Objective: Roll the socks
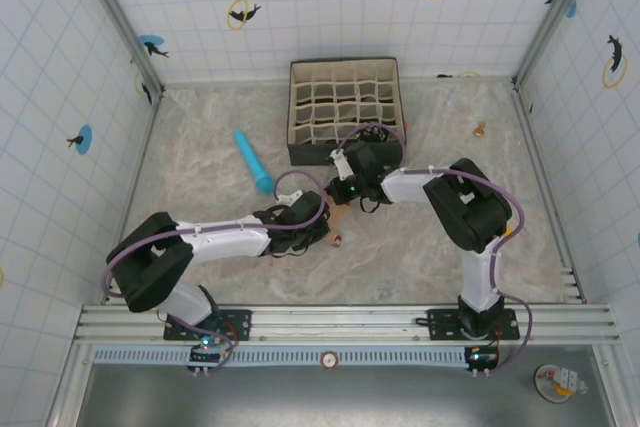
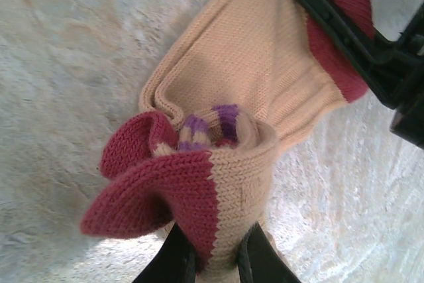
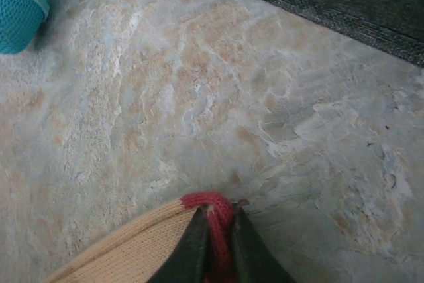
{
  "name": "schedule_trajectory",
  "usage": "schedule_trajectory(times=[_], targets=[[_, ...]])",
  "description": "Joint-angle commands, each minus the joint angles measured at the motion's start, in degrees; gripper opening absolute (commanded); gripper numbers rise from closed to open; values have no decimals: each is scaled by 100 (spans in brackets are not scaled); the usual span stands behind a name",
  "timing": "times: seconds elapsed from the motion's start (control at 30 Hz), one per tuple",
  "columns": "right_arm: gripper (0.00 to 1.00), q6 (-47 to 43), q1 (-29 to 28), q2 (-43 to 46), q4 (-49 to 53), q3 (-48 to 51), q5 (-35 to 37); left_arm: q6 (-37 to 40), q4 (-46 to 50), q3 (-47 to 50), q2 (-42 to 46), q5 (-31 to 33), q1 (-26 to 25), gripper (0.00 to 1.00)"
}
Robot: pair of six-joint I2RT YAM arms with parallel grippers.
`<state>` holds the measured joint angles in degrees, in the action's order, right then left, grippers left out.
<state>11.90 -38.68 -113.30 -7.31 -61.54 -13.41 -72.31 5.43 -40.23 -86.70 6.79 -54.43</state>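
Your left claw [image 2: 212, 246] is clamped on the peach sock [image 2: 245, 57] at the bottom of the left wrist view. It pinches the partly rolled end, where a purple-striped part curls inside maroon edging. Your right claw [image 3: 217, 223] pinches the sock's other maroon tip at the bottom of its own view. The sock spans between them over the table [image 3: 199, 97], mid-frame from above, just below the divided box [image 1: 343, 97]. The blue cylinder [image 1: 253, 160] lies to the left.
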Motion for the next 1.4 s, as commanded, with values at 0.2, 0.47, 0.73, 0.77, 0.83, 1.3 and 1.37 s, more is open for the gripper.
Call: schedule_trajectory(times=[0.2, 0.47, 0.73, 0.77, 0.83, 1.3, 1.37], targets=[[56, -587, -49, 1146, -476, 1153, 748, -145, 1019, -154, -8, 121, 42, 0], [77, -1107, -738, 3006, -1232, 2977, 1745, -24, 1042, -240, -76, -100, 160, 0], [79, -1922, -2098, 4324, -2219, 4425, 2459, 218, 924, -222, -90, -399, 268, 0], [79, -1990, -2300, 4349, -2318, 4499, 2595, 296, 869, -231, -78, -428, 269, 0], [78, -2088, -2625, 4299, -2623, 4617, 2870, 427, 759, -242, -91, -486, 268, 0], [63, -2157, -2982, 2687, -3790, 4089, 2799, 625, 163, -77, -101, -876, 131, 0], [61, -2148, -2981, 2545, -3899, 4047, 2844, 629, 79, -21, -49, -924, 126, 0]])
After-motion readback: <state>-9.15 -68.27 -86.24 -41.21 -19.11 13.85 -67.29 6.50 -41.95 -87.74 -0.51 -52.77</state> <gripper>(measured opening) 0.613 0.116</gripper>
